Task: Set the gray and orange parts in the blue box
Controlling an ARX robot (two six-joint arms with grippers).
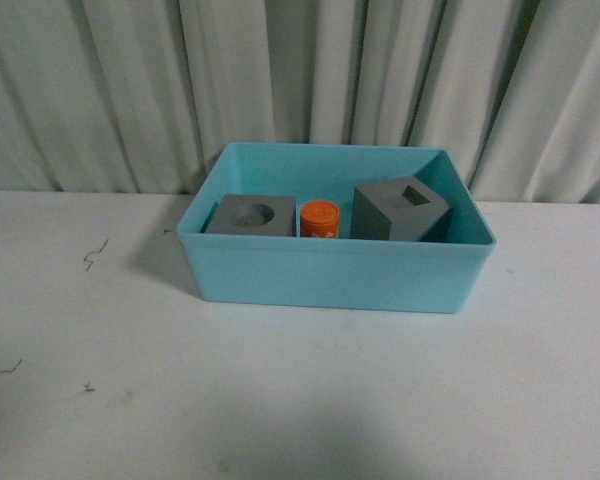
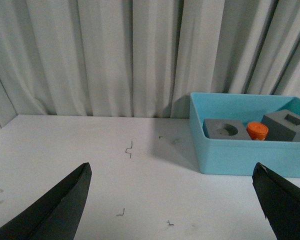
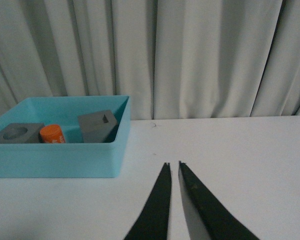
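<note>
Task looks done: light turquoise-blue plastic bin [image 1: 336, 270] sits centre of the front view on the white table [image 1: 300, 400]; inside, left to right, matte gray cube with round recess [image 1: 248, 216], small orange cylinder [image 1: 319, 219], gray cube with rectangular slot [image 1: 401, 209], the last tilted against the bin's right side; nothing seems left outside. Neither arm shows in the front view; both wrist cameras look at the bin from off to the side, well apart from it; left gripper [image 2: 172, 200] fingers spread wide, empty; right gripper [image 3: 172, 165] tips nearly together, holding nothing.
</note>
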